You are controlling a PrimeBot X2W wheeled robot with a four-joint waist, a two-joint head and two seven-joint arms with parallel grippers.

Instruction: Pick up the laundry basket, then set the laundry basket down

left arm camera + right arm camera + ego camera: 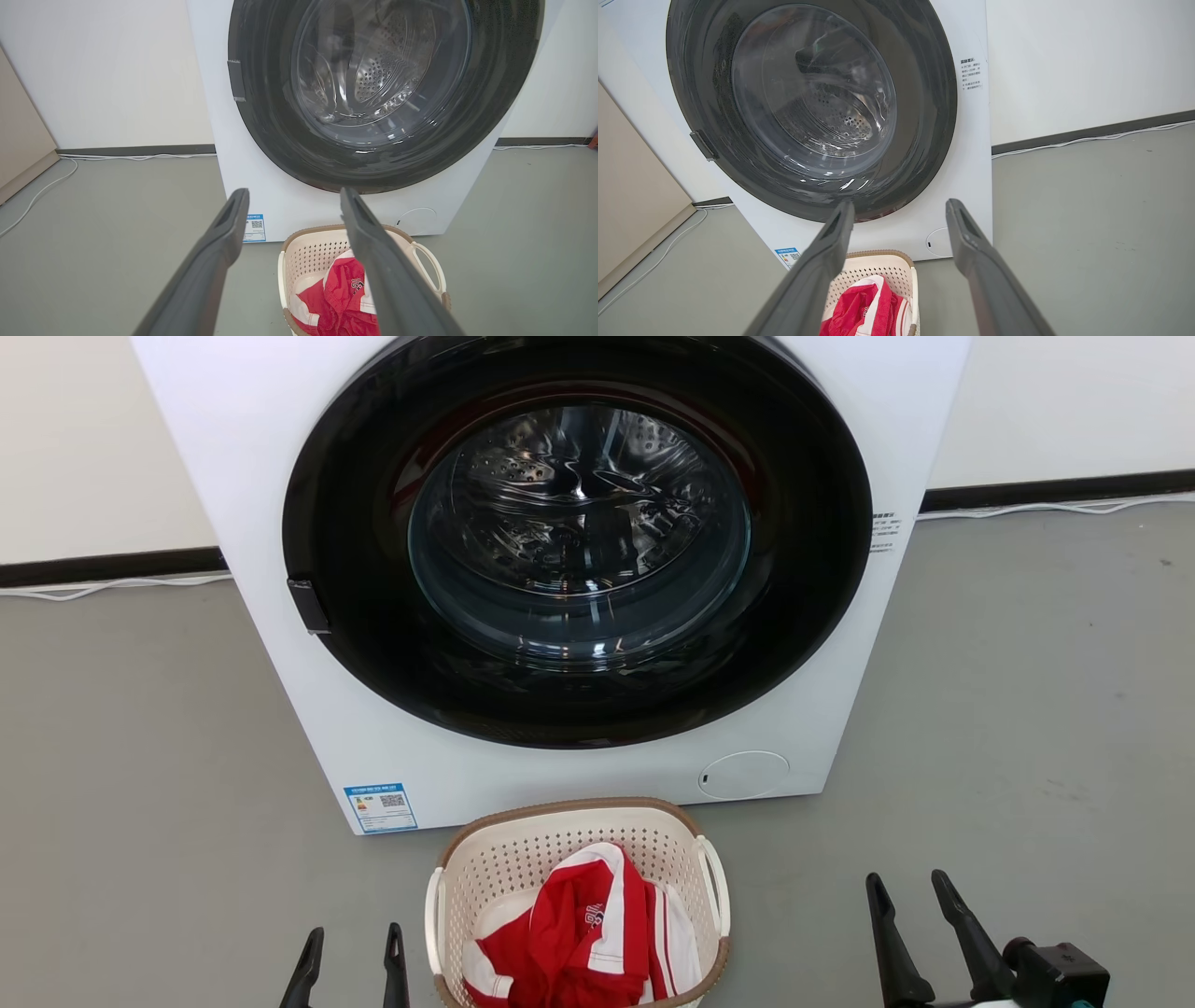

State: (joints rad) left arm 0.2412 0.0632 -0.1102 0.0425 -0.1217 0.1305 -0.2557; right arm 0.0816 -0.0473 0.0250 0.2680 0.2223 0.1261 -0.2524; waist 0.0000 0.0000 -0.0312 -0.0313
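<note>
Both claws are spread wide and holding nothing. My left claw (356,933) sits just beside the basket's left loop handle, not touching it as far as I can see. My right claw (906,879) is further out on the other side, well apart from the right handle.

The laundry basket (560,845) is standing on the floor (140,756), looking level, right in front of the washing machine (233,523) and close to the bottom edge of its front panel. There's a red and white shirt (579,933) bunched up inside it.

So how far along am I? Honestly can't call it from this. A basket down on the floor with both claws empty fits two stories equally well. Either the lift is yet to come, or the basket has been up and is back down again. If it's the second, the job is basically finished; if the first, the whole lot is left. All I can say for sure is that it's on the floor, nothing's gripping it, and neither handle has a claw around it.
</note>
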